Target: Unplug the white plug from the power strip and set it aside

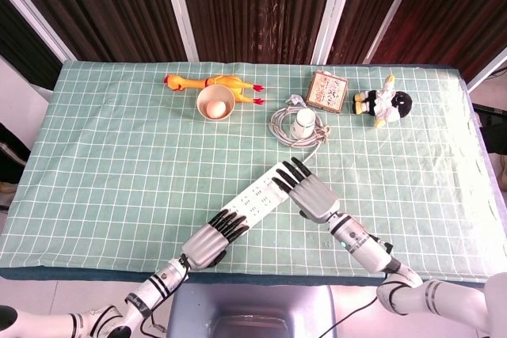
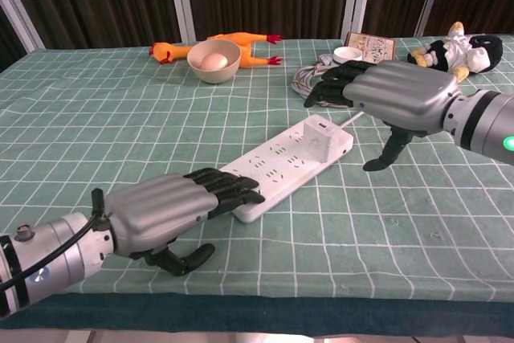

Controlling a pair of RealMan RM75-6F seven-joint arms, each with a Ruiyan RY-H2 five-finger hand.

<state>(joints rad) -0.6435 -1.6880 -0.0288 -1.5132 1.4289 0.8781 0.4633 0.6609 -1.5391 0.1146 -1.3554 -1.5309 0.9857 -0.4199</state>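
My left hand (image 1: 212,237) lies flat with its fingers stretched onto the near end of the power strip (image 1: 257,194), which runs diagonally across the green checked tablecloth (image 1: 119,156); my right hand (image 1: 305,190) spreads open-fingered over the strip's far end, hiding whatever sits there. Beyond it a white cup (image 1: 303,124) stands inside a coiled white cable (image 1: 287,127), with a small patterned box (image 1: 327,91) and a plush penguin (image 1: 384,102) further back to the right. To the left, a bowl holding an egg (image 1: 215,103) sits just in front of a rubber chicken (image 1: 212,82).
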